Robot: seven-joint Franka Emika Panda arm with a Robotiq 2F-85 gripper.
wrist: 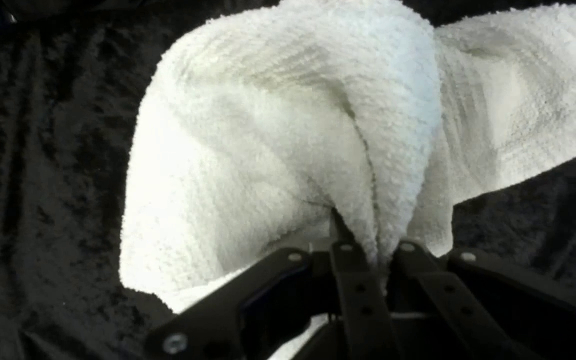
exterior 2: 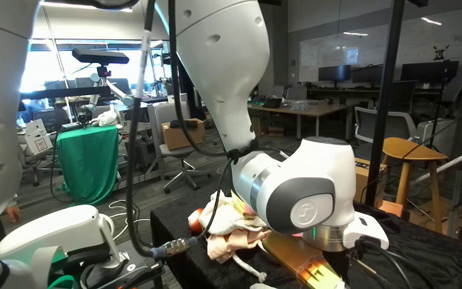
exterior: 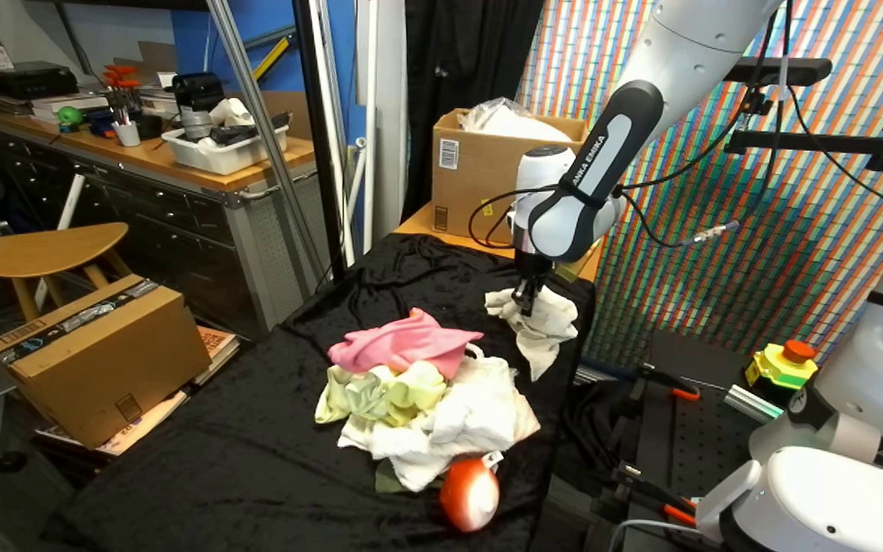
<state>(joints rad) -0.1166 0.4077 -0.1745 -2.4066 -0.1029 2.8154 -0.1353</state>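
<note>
A crumpled white cloth lies on the black table cover, apart from a heap of other cloths. My gripper points down onto it, shut on a bunched fold; in the wrist view folds of the white cloth run in between the fingers. The fingertips themselves are buried in the fabric. Beside it, the heap shows a pink cloth, a pale green cloth and a white towel. A red and white round object sits at the heap's near side. In an exterior view the grip is out of frame.
Behind the arm stands an open cardboard box with plastic wrap on top. A long yellow-brown object lies by the gripper. Cables loop from the arm. A red stop button is beyond the table's edge.
</note>
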